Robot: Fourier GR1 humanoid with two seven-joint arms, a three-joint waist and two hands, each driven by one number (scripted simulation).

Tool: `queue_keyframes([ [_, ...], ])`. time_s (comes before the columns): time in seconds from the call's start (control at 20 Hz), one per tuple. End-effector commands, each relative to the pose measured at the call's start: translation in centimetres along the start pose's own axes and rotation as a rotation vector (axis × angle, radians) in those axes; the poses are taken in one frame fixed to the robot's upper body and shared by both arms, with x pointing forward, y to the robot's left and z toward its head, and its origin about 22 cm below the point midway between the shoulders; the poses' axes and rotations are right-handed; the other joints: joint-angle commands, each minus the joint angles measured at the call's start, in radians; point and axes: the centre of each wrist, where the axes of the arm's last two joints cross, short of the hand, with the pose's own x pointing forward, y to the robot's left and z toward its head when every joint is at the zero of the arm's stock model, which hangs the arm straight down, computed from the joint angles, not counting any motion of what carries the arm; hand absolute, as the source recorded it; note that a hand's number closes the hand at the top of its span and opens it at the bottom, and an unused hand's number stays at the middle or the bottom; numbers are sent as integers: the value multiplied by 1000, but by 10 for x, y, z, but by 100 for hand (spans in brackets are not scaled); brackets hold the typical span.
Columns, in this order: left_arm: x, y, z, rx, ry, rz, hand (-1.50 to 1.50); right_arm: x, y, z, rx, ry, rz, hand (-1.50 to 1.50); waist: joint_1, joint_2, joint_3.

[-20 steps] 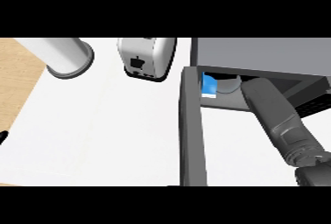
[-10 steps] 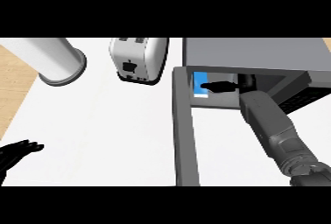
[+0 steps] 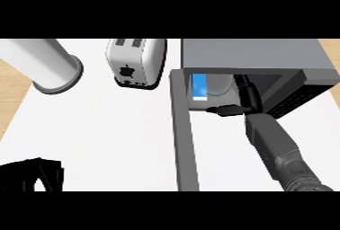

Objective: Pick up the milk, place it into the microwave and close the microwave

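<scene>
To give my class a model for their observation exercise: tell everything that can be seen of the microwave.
The microwave is a grey box at the right of the counter, beside the toaster. Its door is open, swung towards the robot, showing edge-on as a grey bar. A dark panel sits at its right. Inside, the blue-and-white milk is at the left; the right hand is in the opening, apart from it.

No text, brand, number or sign can be read. The milk (image 3: pixel 200 86), inside the microwave (image 3: pixel 252 56), shows only plain blue and white faces. The toaster (image 3: pixel 135 63), left of the microwave, bears small dark marks, too small to tell. The microwave's dark panel (image 3: pixel 302 92) is illegible.
</scene>
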Motion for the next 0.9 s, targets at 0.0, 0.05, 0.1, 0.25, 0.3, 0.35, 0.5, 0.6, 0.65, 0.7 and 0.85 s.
queue_keyframes([
  [0.0,-19,-14,-13,-2,24,10,150,-12,-2,21,-21,-12,-79,-150,-12,-5,-1],
  [0.05,-2,-18,-12,-8,38,8,150,-20,7,35,1,8,-56,-150,-27,-13,-2],
  [0.1,-19,-11,-8,-24,33,41,150,-16,-9,32,9,6,-45,-150,-21,-10,-2],
  [0.25,-8,-34,-24,-68,44,13,150,-26,-17,58,28,7,-25,-150,-29,-13,-2],
  [0.3,-5,-27,-27,-88,58,17,150,-25,-35,61,34,13,-19,-150,-49,-19,-3],
  [0.35,-14,-32,-35,-99,46,-23,150,-25,-14,63,6,-1,-33,-150,-33,-13,-2],
  [0.5,-5,-53,-49,-143,53,-21,150,-26,-25,82,4,41,-41,-150,-45,-17,-3],
  [0.6,-22,-47,-48,-133,49,-43,150,-36,-33,123,-9,58,-41,-150,-52,-19,-4],
  [0.65,-12,-53,-64,-115,26,-61,150,-28,-37,117,-13,43,-35,-150,-56,-19,-4],
  [0.7,-25,-61,-66,-155,43,-58,150,-25,-40,123,-32,39,-34,-150,-55,-18,-4],
  [0.85,-26,-75,-83,-247,44,-117,150,-23,-51,155,-14,49,-33,-150,-58,-17,-4],
])
